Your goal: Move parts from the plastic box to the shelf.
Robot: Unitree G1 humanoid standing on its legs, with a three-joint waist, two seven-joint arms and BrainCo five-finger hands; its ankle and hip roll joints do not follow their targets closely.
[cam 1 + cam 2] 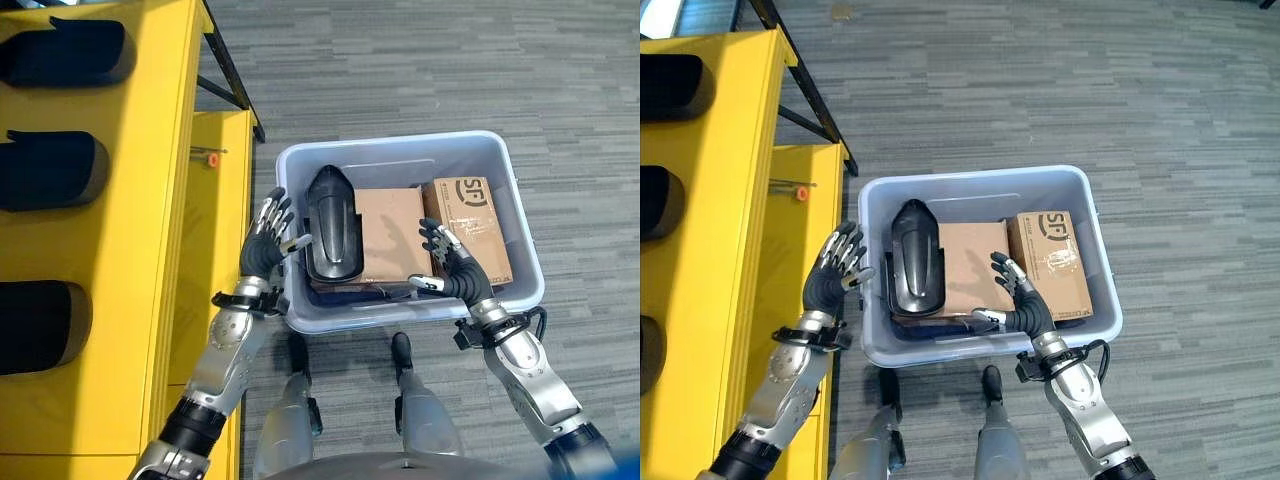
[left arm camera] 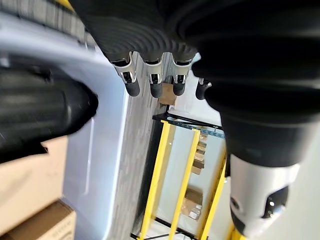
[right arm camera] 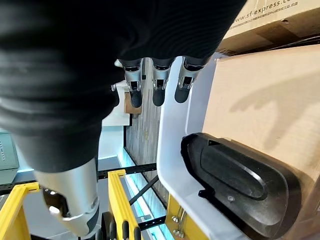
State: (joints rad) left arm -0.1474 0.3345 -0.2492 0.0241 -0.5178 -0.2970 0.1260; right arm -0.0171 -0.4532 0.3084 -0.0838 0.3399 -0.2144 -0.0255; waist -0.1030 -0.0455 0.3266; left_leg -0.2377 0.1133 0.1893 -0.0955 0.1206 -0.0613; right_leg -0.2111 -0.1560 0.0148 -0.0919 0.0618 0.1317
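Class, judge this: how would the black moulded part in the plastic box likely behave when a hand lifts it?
The black moulded part looks rigid, so it probably keeps its shape. Its smooth, rounded shell may slip. Lying on a cardboard box, it should lift freely.

The plastic box [image 1: 500, 175] is open on top; black part [image 1: 333, 225] and cardboard boxes [image 1: 392, 232] fill its floor; yellow shelf [image 1: 150, 200] crowds its left wall.

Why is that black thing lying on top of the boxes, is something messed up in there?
Nothing looks broken or spilled. The black part just lies flat on a brown cardboard box inside the plastic box, beside another printed box. Both hands, left and right, are open.
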